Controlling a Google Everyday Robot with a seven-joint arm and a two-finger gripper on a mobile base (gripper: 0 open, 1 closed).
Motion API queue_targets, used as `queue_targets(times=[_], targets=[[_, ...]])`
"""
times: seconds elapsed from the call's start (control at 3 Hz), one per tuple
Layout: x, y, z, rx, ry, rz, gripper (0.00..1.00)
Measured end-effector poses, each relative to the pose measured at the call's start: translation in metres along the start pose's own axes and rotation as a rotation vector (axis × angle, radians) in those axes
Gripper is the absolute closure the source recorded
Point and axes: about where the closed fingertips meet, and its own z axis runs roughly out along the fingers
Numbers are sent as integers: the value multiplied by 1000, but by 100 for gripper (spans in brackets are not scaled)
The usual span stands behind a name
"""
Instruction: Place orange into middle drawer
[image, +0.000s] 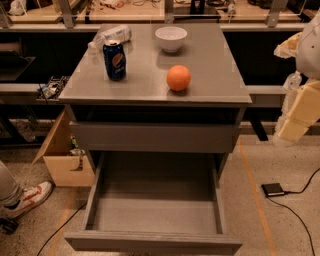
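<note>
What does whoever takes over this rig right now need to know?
Gripper: at the right edge of the view, off to the side of the grey cabinet and above its top, touching nothing.
Round, smooth orange fruit: on the cabinet top, front right of centre, apart from the white bowl and the blue soda can.
Wide, shallow grey middle drawer: pulled out, with no orange in it.
Done: the drawer is open.
Left: reach to the orange, grasp it, carry it down and set it in the drawer.
</note>
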Motion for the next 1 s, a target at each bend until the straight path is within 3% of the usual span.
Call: queue_targets(times=[0.33, 0.67, 1.0], targets=[[0, 0, 0, 0, 0, 0, 0], [-7, -12, 10, 1, -60, 47, 0], [-28, -48, 36, -3, -170, 131, 0]])
